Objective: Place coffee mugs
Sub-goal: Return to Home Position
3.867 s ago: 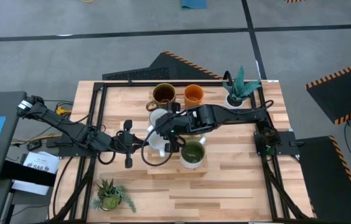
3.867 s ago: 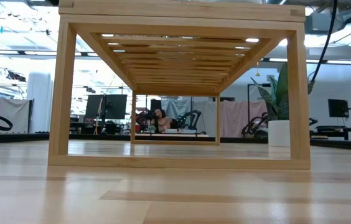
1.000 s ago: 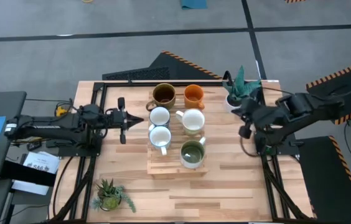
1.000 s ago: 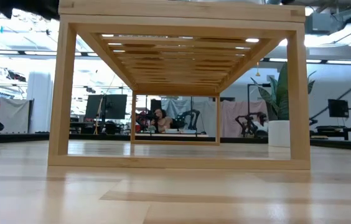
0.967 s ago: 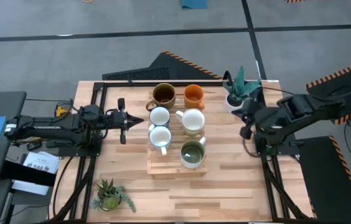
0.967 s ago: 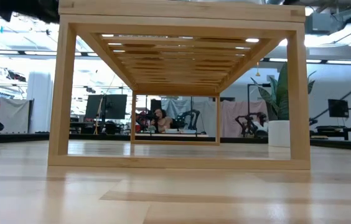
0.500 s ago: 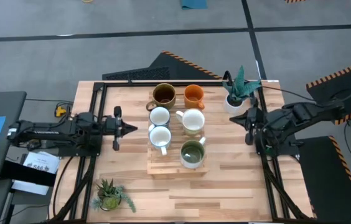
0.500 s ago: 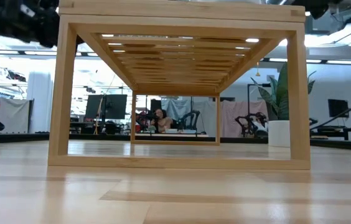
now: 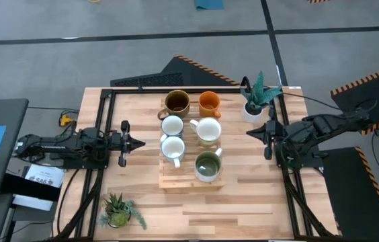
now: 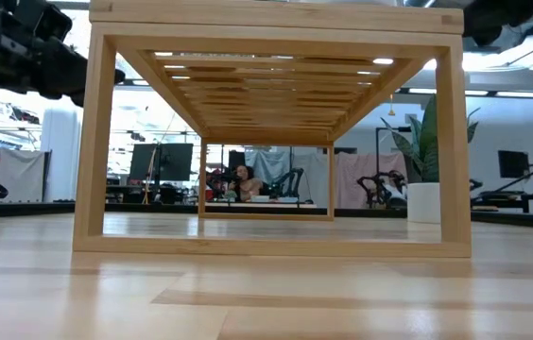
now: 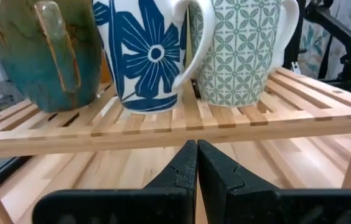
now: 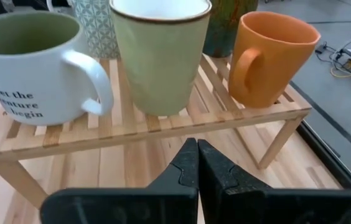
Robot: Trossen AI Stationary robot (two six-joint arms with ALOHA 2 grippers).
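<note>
Both arms have pulled back from the slatted wooden shelf point(image 9: 176, 180) — the left gripper point(image 9: 136, 141) off its left side, the right gripper point(image 9: 252, 132) off its right, each with fingers pressed together, empty. All six round handled ceramic coffee mugs point(image 9: 207, 129) stand atop it — placing looks done.

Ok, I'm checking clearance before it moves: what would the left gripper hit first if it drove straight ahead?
Most likely the blue-flowered mug or the green-patterned mug, just above the near rail of the wooden shelf. The shut left gripper points just over that edge; height is hard to judge, so it might slip underneath.
</note>
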